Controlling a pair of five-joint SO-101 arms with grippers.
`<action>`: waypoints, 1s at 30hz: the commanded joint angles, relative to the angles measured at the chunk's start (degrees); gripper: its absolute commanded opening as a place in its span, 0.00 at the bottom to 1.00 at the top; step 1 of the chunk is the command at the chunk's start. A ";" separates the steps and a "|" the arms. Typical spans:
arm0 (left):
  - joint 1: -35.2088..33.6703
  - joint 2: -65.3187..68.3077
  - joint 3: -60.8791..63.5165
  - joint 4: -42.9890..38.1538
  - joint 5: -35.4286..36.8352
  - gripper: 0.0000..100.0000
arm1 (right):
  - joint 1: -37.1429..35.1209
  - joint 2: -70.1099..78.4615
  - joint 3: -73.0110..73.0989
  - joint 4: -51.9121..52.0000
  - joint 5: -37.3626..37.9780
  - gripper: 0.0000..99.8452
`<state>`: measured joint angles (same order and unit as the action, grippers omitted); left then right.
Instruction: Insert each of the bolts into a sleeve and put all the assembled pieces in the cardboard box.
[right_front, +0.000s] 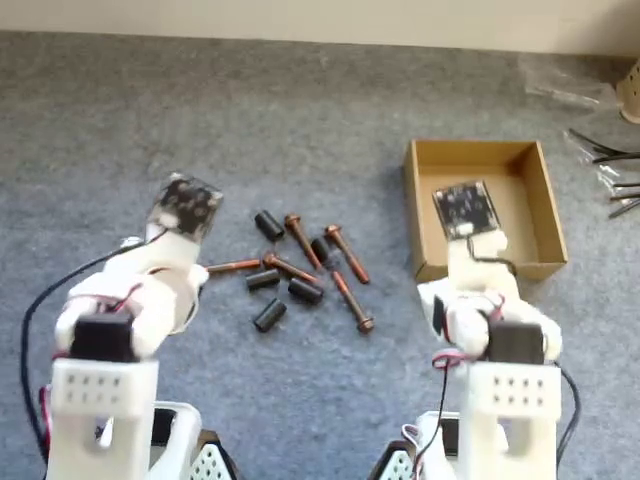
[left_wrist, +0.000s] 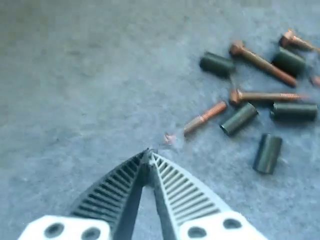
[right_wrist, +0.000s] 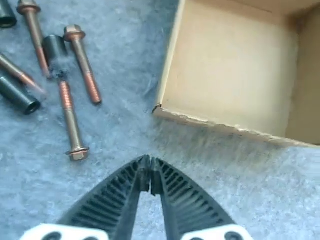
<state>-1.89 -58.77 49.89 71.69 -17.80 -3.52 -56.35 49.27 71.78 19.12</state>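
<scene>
- The left gripper (left_wrist: 149, 156) is seen closed, tips together, with nothing held, above grey carpet (left_wrist: 75, 100).
- The right gripper (right_wrist: 146, 162) is likewise closed on nothing, near the front wall of the cardboard box (right_front: 413, 215).
- One bolt (left_wrist: 200, 120) is found just beyond the left tips.
- Further bolts (right_front: 346, 252) and black sleeves (right_front: 268, 225) are scattered between the arms, left of the box.
</scene>
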 joint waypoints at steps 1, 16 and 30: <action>2.15 5.05 -2.77 -0.18 -0.09 0.01 | -0.66 4.70 -4.35 -1.98 -2.55 0.01; 2.15 13.41 -2.59 -2.81 8.00 0.01 | -6.81 -0.66 11.65 -24.22 -2.73 0.07; -2.24 13.14 4.09 -11.78 9.41 0.01 | -20.18 25.54 -19.21 5.67 -1.49 0.07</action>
<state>-3.30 -45.41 53.49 62.55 -8.75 -21.10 -39.12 41.10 73.98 15.60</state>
